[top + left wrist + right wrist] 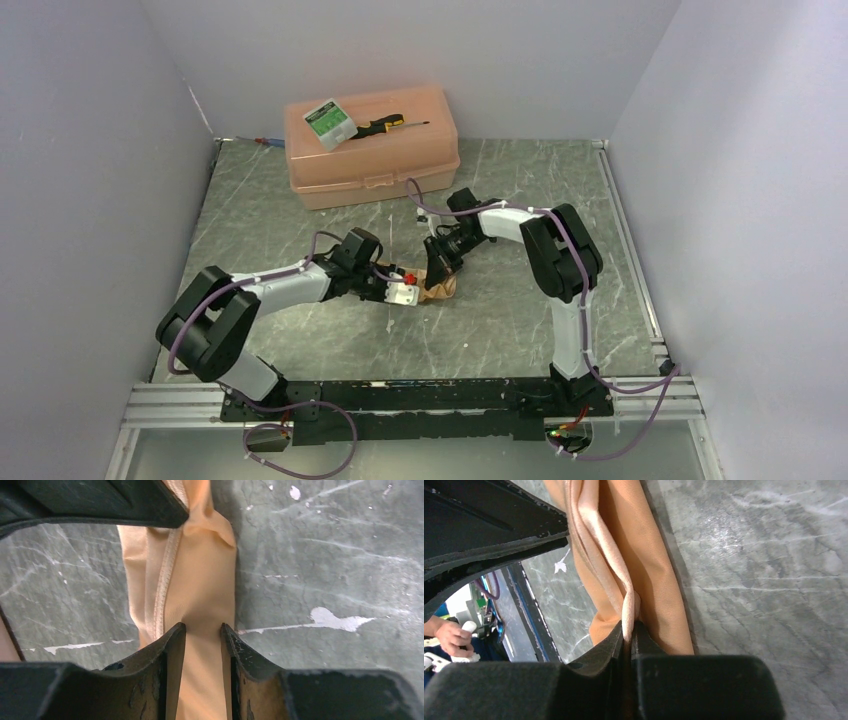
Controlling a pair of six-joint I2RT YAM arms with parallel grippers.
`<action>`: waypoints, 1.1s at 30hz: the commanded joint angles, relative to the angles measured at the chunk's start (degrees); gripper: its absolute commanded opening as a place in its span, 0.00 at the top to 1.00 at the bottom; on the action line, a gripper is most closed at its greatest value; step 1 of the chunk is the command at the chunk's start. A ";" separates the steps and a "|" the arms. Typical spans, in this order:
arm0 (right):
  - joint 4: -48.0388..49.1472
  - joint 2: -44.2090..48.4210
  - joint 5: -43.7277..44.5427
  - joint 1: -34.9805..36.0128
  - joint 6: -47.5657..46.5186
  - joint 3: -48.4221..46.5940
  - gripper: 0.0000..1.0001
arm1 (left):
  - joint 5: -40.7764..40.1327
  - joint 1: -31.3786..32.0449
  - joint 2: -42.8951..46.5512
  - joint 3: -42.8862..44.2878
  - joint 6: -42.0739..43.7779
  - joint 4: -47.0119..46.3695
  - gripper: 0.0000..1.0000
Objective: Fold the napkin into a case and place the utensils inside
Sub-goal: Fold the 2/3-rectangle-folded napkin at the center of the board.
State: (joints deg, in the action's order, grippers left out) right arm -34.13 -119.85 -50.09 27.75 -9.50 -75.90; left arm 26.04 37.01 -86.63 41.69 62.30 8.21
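Nearest, at the middle of the table (pixel 520 330): left claw (pixel 202 630) half spread, straddling a strip of the napkin (pixel 200 580), apparently pinching nothing. Just beyond and to the right: right claw (pixel 628 630) pressed together on a raised fold of the same cloth. Folded long and narrow already, but not yet a finished pocket. Judged roughly halfway: last folds to make, then cutlery to slide in, though none to be made out here. Farthest back: plastic box (pixel 370 160) with screwdriver (pixel 390 125) on the lid.

Peach box (pixel 372 168) near back wall (pixel 400 50)
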 commanded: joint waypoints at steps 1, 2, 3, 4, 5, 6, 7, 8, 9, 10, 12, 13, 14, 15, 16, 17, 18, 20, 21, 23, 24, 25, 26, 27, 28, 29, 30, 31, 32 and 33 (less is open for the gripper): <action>4.31 2.63 -2.37 0.01 0.31 2.82 0.87 | 1.77 0.46 -1.24 -0.07 0.20 -6.71 0.63; 5.25 3.03 -2.91 -0.20 0.66 3.32 0.83 | 1.42 0.56 -1.67 -0.18 -0.20 -7.40 0.63; 6.15 3.56 -3.56 -0.35 1.08 3.76 0.78 | 1.07 0.60 -1.82 -0.33 -0.47 -7.79 0.63; 7.01 4.04 -4.46 -0.59 1.49 4.53 0.73 | 0.83 0.60 -2.01 -0.56 -0.58 -7.85 0.63; 8.16 4.69 -4.95 -0.84 2.00 5.19 0.71 | 0.56 0.58 -2.11 -0.82 -0.75 -8.56 0.63; 9.33 5.36 -6.12 -1.23 2.68 5.80 0.69 | 0.37 0.60 -2.32 -0.98 -1.11 -9.24 0.64; 10.52 5.92 -7.13 -1.73 3.25 6.43 0.65 | 0.14 0.60 -2.42 -1.00 -1.39 -9.15 0.64; 11.68 6.51 -8.11 -2.30 3.99 7.05 0.60 | 0.07 0.59 -2.56 -1.00 -1.72 -8.87 0.64; 12.58 7.08 -9.07 -2.79 4.63 7.52 0.57 | 0.00 0.59 -2.79 -1.04 -2.13 -8.83 0.64; 13.68 7.82 -9.92 -3.28 5.19 7.90 0.57 | -0.28 0.60 -3.03 -1.20 -2.63 -9.13 0.64; 15.93 9.28 -10.98 -4.23 6.69 9.05 0.56 | -0.75 0.57 -3.28 -1.51 -3.45 -9.47 0.64; 16.69 10.00 -10.80 -4.59 7.57 9.43 0.56 | -0.92 0.60 -3.34 -1.60 -3.83 -9.45 0.65; 17.14 10.59 -10.06 -4.84 8.11 9.79 0.50 | -1.37 0.60 -3.40 -1.55 -4.30 -9.37 0.65; 17.46 11.24 -9.34 -5.15 8.43 10.12 0.43 | -1.77 0.54 -3.49 -1.34 -5.04 -9.31 0.66; 17.71 11.94 -8.96 -5.50 8.70 10.45 0.41 | -2.31 0.52 -3.54 -1.04 -5.64 -8.77 0.67; 18.54 12.59 -8.97 -5.77 9.20 11.06 0.40 | -2.86 0.49 -3.56 -0.86 -6.35 -8.54 0.67; 19.55 13.22 -8.98 -6.04 9.38 11.77 0.40 | -3.46 0.50 -3.55 -0.71 -7.24 -8.48 0.67; 21.23 13.52 -8.79 -6.43 11.54 12.79 0.40 | -3.79 0.51 -3.46 -0.37 -9.27 -8.30 0.67; 21.56 13.36 -8.54 -6.71 12.19 13.06 0.40 | -3.76 0.51 -3.43 -0.18 -10.28 -8.30 0.68; 22.03 13.70 -7.34 -7.26 13.00 13.73 0.41 | -3.97 0.52 -3.38 0.32 -12.87 -6.84 0.69; 22.41 14.34 -6.51 -7.53 13.25 14.30 0.41 | -3.91 0.51 -3.26 0.58 -13.85 -6.31 0.69; 22.59 15.28 -5.29 -7.85 13.53 14.94 0.42 | -3.95 0.51 -3.24 0.74 -14.37 -5.92 0.69; 22.57 16.64 -3.25 -8.21 13.83 15.36 0.43 | -4.13 0.51 -3.18 0.76 -14.86 -6.03 0.70; 22.64 18.07 -1.29 -8.47 13.88 15.86 0.45 | -4.40 0.49 -3.14 0.87 -15.61 -6.28 0.70; 23.01 20.22 0.80 -8.81 14.22 16.57 0.49 | -4.62 0.51 -3.20 1.06 -16.21 -6.37 0.71; 23.39 22.36 3.82 -8.99 14.35 17.58 0.57 | -4.76 0.47 -3.40 1.29 -16.57 -6.29 0.71; 23.51 24.46 5.44 -9.00 14.08 18.50 0.66 | -4.85 0.51 -3.47 1.47 -16.89 -6.28 0.71; 23.52 26.46 6.79 -9.02 13.95 19.24 0.75 | -4.76 0.52 -3.50 1.61 -17.07 -6.15 0.72; 23.46 28.97 8.26 -9.08 14.02 20.08 0.87 | -4.77 0.52 -3.58 1.78 -17.20 -6.04 0.72; 23.73 31.05 8.81 -9.08 13.96 21.22 0.92 | -4.83 0.45 -3.74 1.88 -17.33 -5.94 0.73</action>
State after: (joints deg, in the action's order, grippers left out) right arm -13.87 -98.06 -47.64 19.09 4.29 -56.45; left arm 22.33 37.39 -89.65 41.71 47.94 1.06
